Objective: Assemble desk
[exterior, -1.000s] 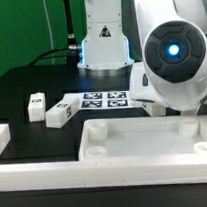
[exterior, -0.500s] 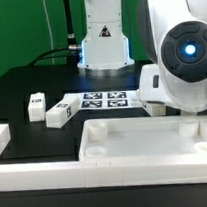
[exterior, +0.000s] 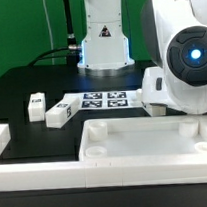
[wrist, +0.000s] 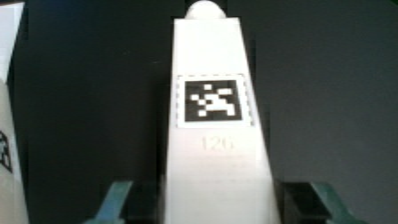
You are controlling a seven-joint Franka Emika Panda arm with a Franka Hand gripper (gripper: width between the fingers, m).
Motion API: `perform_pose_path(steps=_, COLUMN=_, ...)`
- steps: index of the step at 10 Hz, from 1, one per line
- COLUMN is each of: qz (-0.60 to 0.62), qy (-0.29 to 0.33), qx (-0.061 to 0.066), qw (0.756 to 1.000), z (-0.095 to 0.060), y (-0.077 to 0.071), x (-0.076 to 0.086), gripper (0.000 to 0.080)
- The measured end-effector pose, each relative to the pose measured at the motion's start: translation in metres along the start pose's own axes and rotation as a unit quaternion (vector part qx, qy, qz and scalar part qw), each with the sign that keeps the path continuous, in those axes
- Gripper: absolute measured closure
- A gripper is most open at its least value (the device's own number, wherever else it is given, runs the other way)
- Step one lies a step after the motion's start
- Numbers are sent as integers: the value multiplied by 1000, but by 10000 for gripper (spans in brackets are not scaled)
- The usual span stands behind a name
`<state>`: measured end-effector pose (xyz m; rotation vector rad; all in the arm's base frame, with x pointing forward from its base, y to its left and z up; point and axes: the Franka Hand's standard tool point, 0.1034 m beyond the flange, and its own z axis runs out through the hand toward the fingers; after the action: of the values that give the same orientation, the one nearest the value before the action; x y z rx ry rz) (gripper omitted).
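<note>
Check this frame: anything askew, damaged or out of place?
Nothing stands out. The tabletop looks intact; a first leg and a second leg rest at the exterior view's left; a third leg lies straight between the gripper's fingers.

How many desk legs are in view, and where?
3. The outer leg and the neighbour leg lie on the table at the exterior view's left; the third leg sits within the claw. A fourth may be hidden behind the arm.
</note>
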<state>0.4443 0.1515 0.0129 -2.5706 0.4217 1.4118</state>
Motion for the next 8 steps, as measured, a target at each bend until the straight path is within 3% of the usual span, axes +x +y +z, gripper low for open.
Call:
perform_pose_path(steps=4, qz=-16, qy=0, qx=2, qw=1000, z=-11, y=5, x=-2, gripper=512)
perform_pose_path(steps=6, qz=-26, qy=-8, qx=10, qw=1000, z=-43, y=14, x=-12, gripper=512)
perform_pose_path(steps=8, qz=-36, qy=-16, qx=15, qw=999, z=-65, y=16, x=-18, gripper=511)
